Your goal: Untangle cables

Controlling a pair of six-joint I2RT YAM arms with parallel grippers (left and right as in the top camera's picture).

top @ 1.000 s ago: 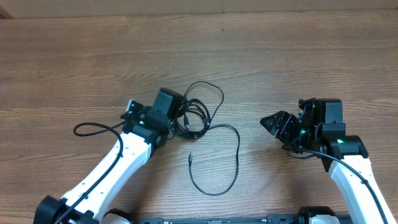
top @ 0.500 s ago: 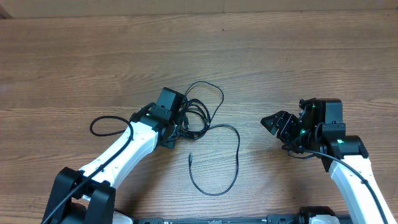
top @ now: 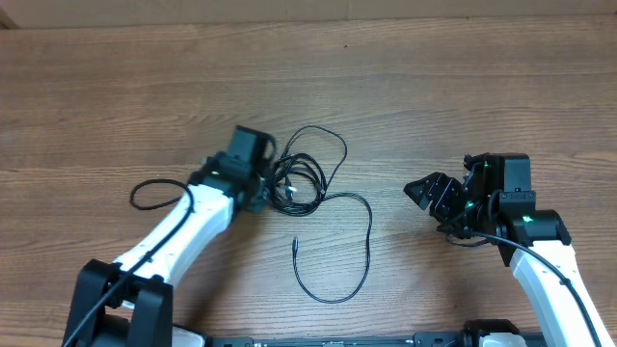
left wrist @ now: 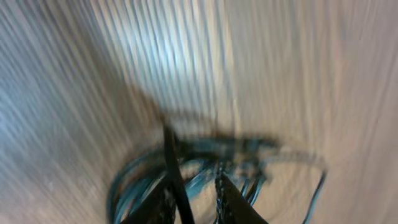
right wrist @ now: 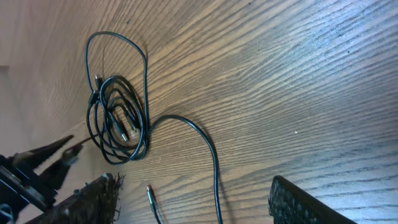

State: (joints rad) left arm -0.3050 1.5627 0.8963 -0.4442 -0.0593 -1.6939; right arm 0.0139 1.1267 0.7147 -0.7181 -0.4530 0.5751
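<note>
Overhead: cables [top: 301,181] knotted at frame centre, one strand trailing to lower centre; untangling mostly left to do. At knot's left edge, left gripper [top: 274,186], grip can't tell; right gripper [top: 426,200] open, empty, frame right.

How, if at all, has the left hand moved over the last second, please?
Yes. The left hand has shifted slightly leftward and upward in the overhead view, judged against the cables, which stayed put.

Wooden table [top: 463,87], brown, grain running left-right; pale strip [top: 193,8] beyond far edge.
</note>
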